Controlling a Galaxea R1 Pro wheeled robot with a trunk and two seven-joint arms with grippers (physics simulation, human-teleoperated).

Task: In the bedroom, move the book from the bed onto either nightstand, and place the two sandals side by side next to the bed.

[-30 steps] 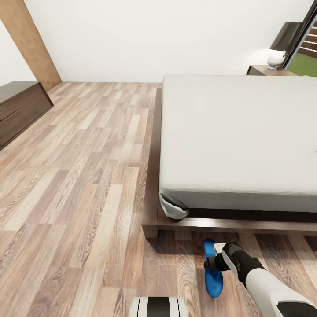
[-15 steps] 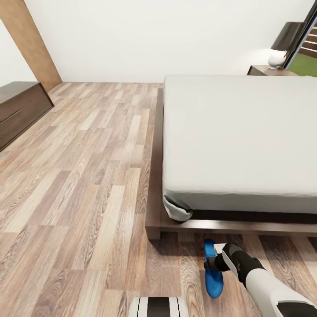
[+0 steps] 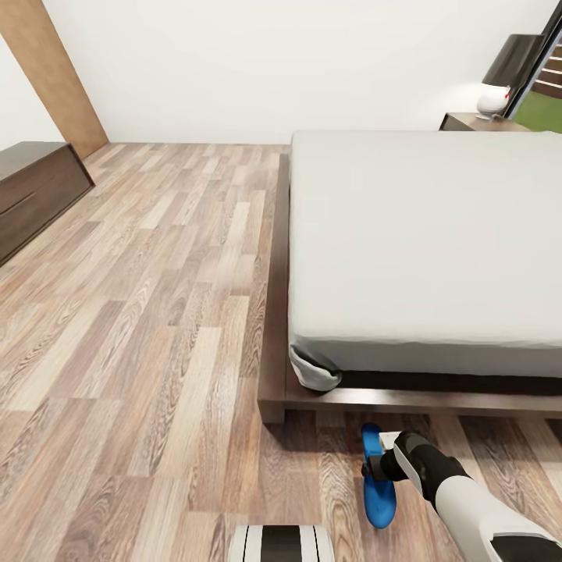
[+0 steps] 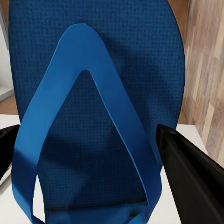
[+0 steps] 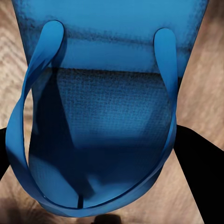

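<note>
Sandal [image 3: 378,476] in bright blue hangs just off the foot corner of the bed [image 3: 425,242], over the wood floor [image 3: 140,312], with the right gripper [image 3: 373,468] clamped on its side edge. From the right wrist, the same sandal [image 5: 100,116] sits between two dark fingers [image 5: 200,172], its blue strap looping round the sole, floorboards behind it. The grip is closed on the sandal.

From the left wrist, a second sandal [image 4: 95,107] lies between the left gripper's [image 4: 95,186] black fingers [image 4: 191,177], its V-shaped strap running toward the camera. A white surface shows under it, and wood planks beyond it on one side. The fingers stand at either side of the sole, but whether they press on it cannot be told.

Beside the bed, the pale grey mattress [image 3: 429,234] is flat, and a fold of sheet hangs loose at the near corner of the dark frame. A nightstand [image 3: 476,122] stands past the bed's far corner, against the white wall, with a dark-shaded lamp with a white base [image 3: 493,100] on top. A longer dark cabinet [image 3: 35,191] stands well apart from the bed across the floor.
</note>
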